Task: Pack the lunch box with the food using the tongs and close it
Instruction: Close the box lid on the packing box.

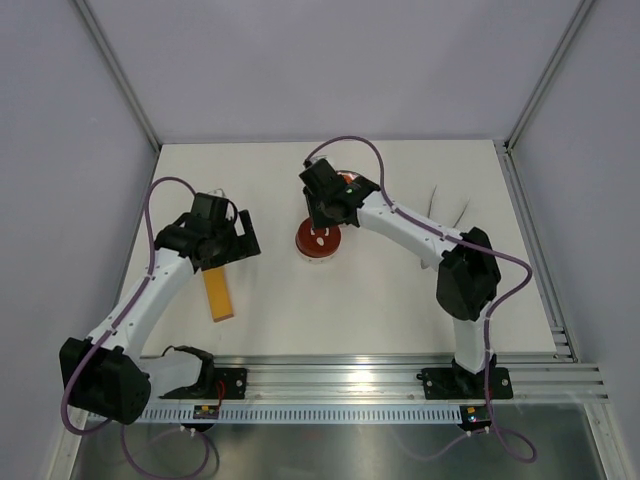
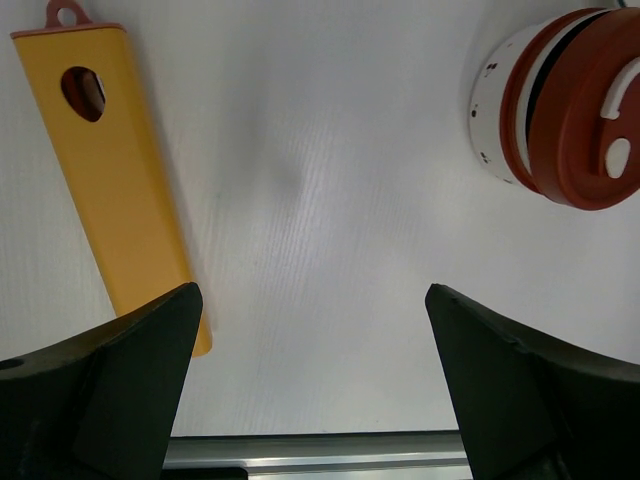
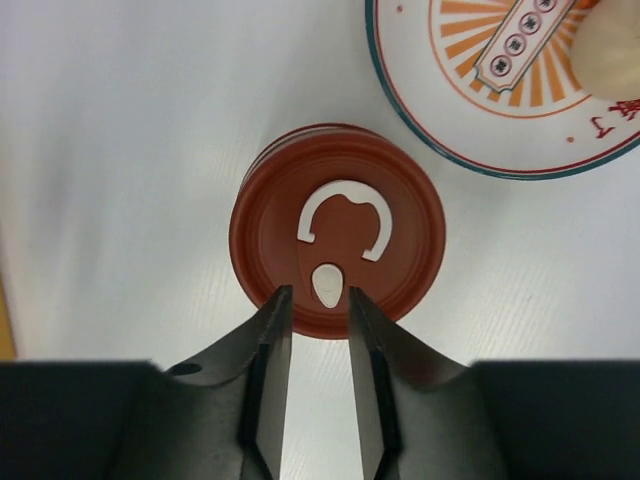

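Observation:
The lunch box stands mid-table with its dark-red lid on top, the white curled mark facing up. In the left wrist view the lunch box shows a pale side wall under the lid. My right gripper hovers over the lid's near edge, its jaws a narrow gap apart with nothing between them. My left gripper is wide open and empty, left of the box. The tongs lie far right on the table. One beige food piece rests on the plate.
A white patterned plate sits just beyond the lunch box, mostly under my right arm in the top view. A flat yellow-orange bar lies by my left gripper. A metal rail runs along the near edge.

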